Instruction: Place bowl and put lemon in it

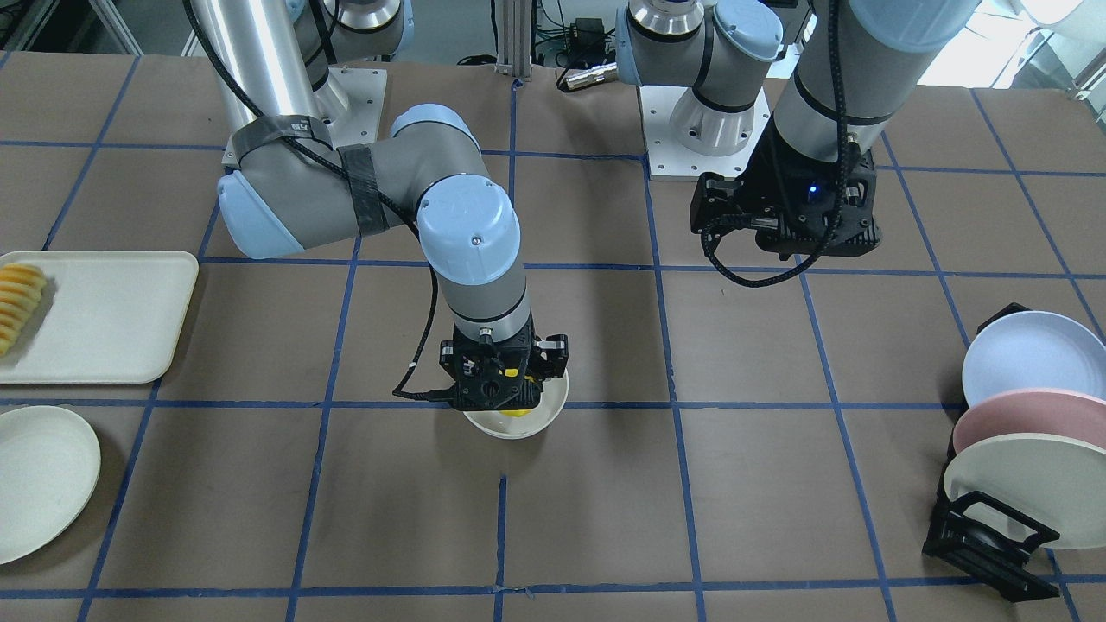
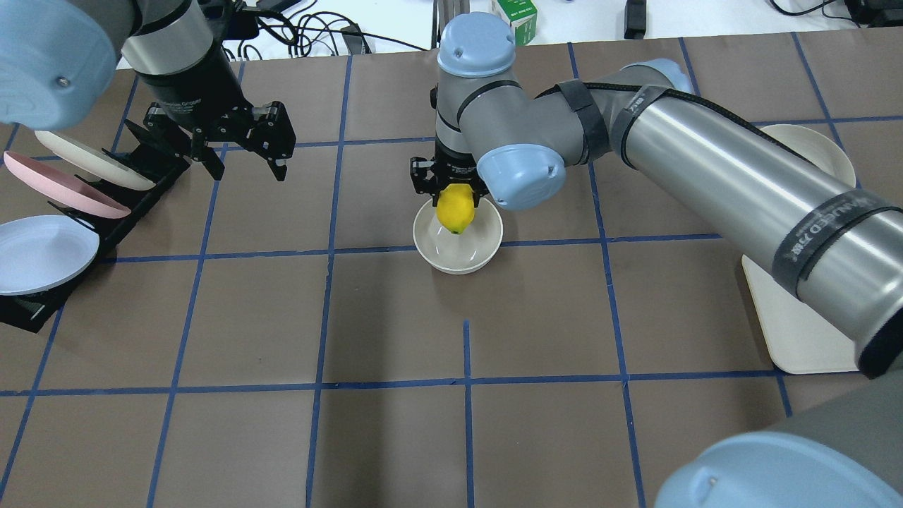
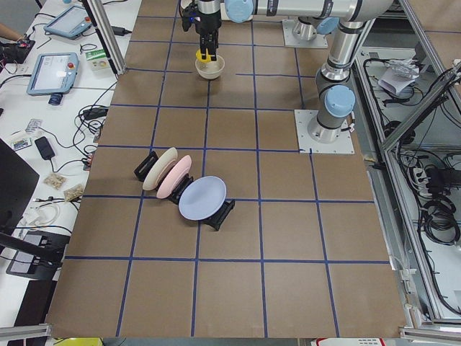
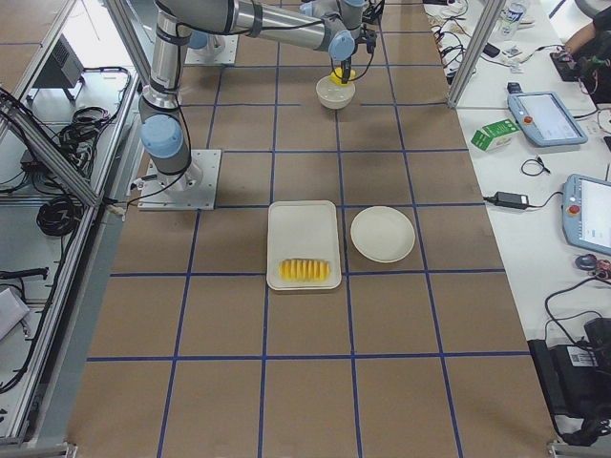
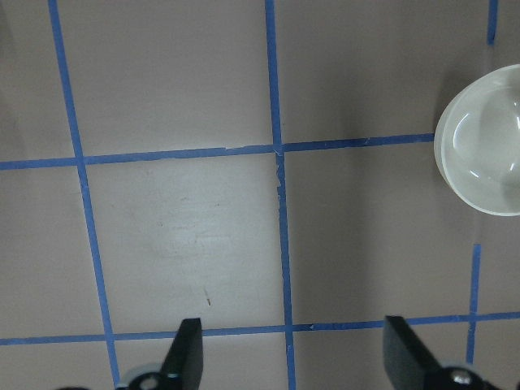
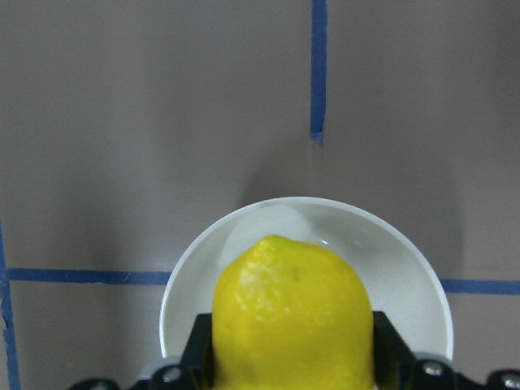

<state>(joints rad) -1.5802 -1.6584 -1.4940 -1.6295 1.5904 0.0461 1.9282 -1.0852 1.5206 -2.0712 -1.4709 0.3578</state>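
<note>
The off-white bowl (image 2: 458, 255) stands upright near the table's middle. It also shows in the front view (image 1: 529, 425) and at the right edge of the left wrist view (image 5: 479, 154). My right gripper (image 2: 456, 200) is shut on the yellow lemon (image 2: 455, 210) and holds it just above the bowl's far side. In the right wrist view the lemon (image 6: 292, 317) fills the space between the jaws, over the bowl (image 6: 341, 236). My left gripper (image 2: 247, 164) is open and empty, hovering above the table to the bowl's left, its fingers (image 5: 188, 357) wide apart.
A black rack (image 2: 134, 190) with a cream, a pink and a pale blue plate (image 2: 42, 254) stands at the left. On the right lie a cream tray (image 1: 104, 315) with a ridged yellow-orange pastry (image 1: 17, 302) and a flat off-white plate (image 1: 43, 479).
</note>
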